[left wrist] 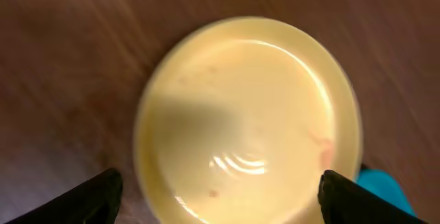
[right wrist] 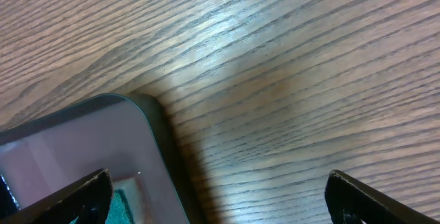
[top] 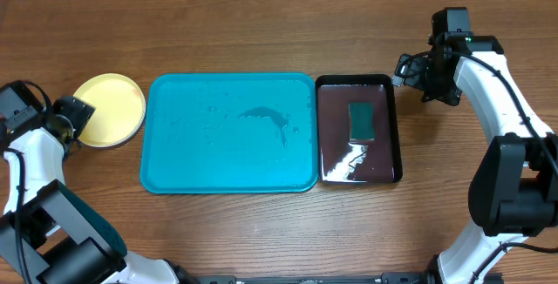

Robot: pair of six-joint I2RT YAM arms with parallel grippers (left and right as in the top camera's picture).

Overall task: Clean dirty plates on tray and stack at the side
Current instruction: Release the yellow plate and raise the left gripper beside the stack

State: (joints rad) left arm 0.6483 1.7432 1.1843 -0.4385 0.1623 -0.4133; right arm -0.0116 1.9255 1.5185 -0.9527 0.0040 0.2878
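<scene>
A pale yellow plate [top: 109, 110] lies on the table just left of the turquoise tray [top: 228, 179]. In the left wrist view the plate [left wrist: 247, 107] lies mid-frame and bears small red-brown specks. No white or mint plate shows; I cannot tell whether any lies under the yellow one. My left gripper [top: 77, 114] is open at the plate's left edge, its fingers [left wrist: 220, 203] wide apart above the plate and holding nothing. My right gripper [top: 407, 71] is open and empty over bare table [right wrist: 220, 200], beside the black tray's far right corner.
The turquoise tray holds only water drops and a wet smear [top: 266, 117]. A narrow glossy black tray [top: 394, 145] stands against its right side, with a green sponge [top: 362, 120] in water. The black tray's corner [right wrist: 155, 114] shows in the right wrist view.
</scene>
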